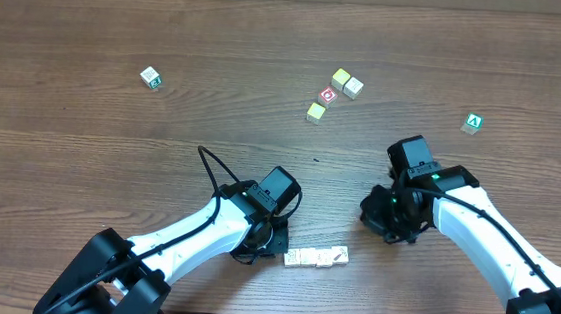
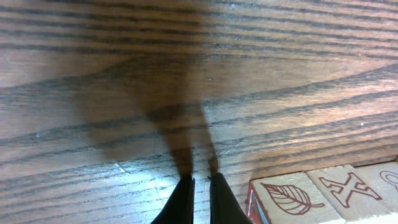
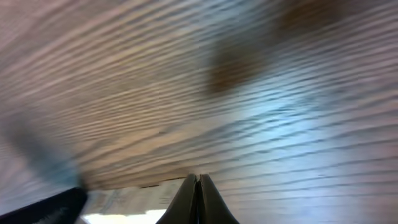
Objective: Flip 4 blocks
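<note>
Blocks (image 1: 316, 257) just R of L pincer (image 2: 200, 181).

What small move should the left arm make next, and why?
Probably keep the left gripper shut and still at the left end of the row of cream wooden blocks: its jaws are shut on nothing, and the leaf-printed end block lies just beside them.

Wood table (image 1: 61, 19) holds lined-up blocks (image 1: 316, 257) and scattered cubes (image 1: 149, 78).

"X" on block (image 2: 347, 190); "A", green cube (image 1: 474, 122)
</note>
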### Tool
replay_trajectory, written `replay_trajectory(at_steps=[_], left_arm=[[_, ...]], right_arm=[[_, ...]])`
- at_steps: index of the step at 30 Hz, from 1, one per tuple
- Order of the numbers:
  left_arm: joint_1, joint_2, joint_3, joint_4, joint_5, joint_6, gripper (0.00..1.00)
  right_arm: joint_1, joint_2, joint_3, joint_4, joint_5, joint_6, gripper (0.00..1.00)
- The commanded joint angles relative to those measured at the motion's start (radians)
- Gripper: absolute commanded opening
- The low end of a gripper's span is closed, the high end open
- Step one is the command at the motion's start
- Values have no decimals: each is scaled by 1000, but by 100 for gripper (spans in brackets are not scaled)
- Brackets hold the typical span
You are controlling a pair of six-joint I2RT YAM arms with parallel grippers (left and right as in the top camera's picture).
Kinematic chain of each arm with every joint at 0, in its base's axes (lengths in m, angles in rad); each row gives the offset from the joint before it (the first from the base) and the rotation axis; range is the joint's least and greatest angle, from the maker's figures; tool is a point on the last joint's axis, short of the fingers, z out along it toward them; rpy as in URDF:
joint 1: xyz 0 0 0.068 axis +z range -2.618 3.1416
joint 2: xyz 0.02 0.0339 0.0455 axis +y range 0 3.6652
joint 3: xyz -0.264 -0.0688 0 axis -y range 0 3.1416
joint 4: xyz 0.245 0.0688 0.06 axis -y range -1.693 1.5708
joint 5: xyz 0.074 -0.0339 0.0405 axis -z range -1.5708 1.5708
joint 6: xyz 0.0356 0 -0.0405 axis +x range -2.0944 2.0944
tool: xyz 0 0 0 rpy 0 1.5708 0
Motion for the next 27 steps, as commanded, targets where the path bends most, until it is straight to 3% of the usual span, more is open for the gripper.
replay_trajectory(at_steps=[1, 8, 18, 27], left_arm=[[6, 10, -3, -1, -11, -20, 4], [6, 10, -3, -1, 13, -21, 4], [6, 10, -3, -4, 18, -21, 4], [6, 10, -3, -4, 19, -21, 4]], right_arm=[[2, -3, -25, 9, 49, -77, 4], [5, -3, -100, 76, 41, -85, 4], [50, -13, -137, -19, -29, -85, 4], [140, -242, -137, -77, -35, -25, 4]])
